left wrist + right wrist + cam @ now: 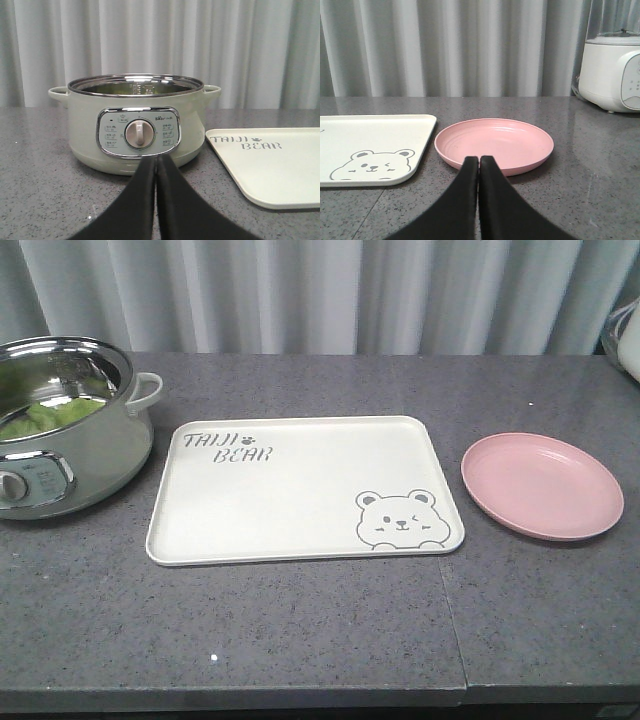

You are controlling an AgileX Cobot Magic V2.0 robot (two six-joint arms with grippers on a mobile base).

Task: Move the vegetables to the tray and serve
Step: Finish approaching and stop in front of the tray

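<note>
Green lettuce vegetables (45, 416) lie inside a pale green electric pot (70, 455) at the far left of the grey counter. The cream tray (300, 490) with TAIJI BEAR lettering and a bear face lies flat in the middle, with nothing on it. In the left wrist view my left gripper (156, 161) is shut with nothing in it, low in front of the pot (137, 125), and the tray (272, 165) shows at the right. My right gripper (479, 160) is shut too, holding nothing, just short of the pink plate (494, 142). Neither gripper shows in the front view.
A round pink plate (541, 485) sits right of the tray. A white appliance (612, 70) stands at the back right of the counter. Grey curtains hang behind. The counter's front edge (300, 695) runs close to the camera.
</note>
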